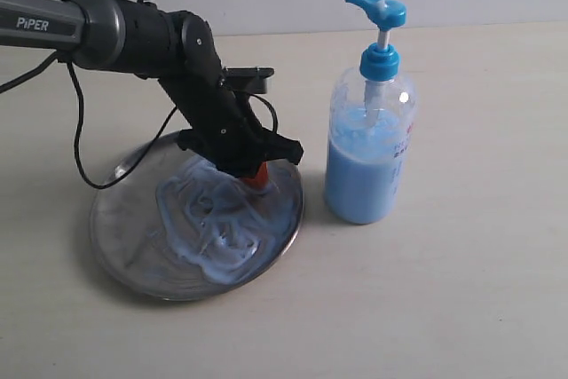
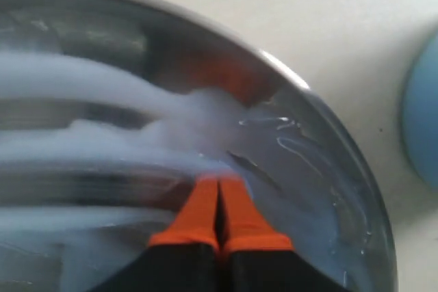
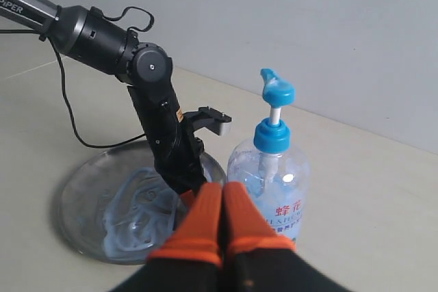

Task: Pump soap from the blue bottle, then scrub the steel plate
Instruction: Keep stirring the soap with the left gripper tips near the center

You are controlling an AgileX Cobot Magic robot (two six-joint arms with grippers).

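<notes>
Steel plate [image 1: 120, 237] under soap [image 1: 204, 219] swirls, closed left hand [image 2: 219, 186] tips-down in them; right hand [image 3: 222, 189] closed, empty.

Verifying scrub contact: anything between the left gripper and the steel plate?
Nothing solid. The left gripper, jaws shut, has its tips down in the soap smeared on the steel plate. The blue bottle stands beside the plate, off it.

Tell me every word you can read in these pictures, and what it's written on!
"PiPER": white letters on the grey tube of the left arm.
"蜂花": red characters on the label of the blue bottle.
The smaller print under those characters is too small to read.
The left wrist view shows no writing.
</notes>
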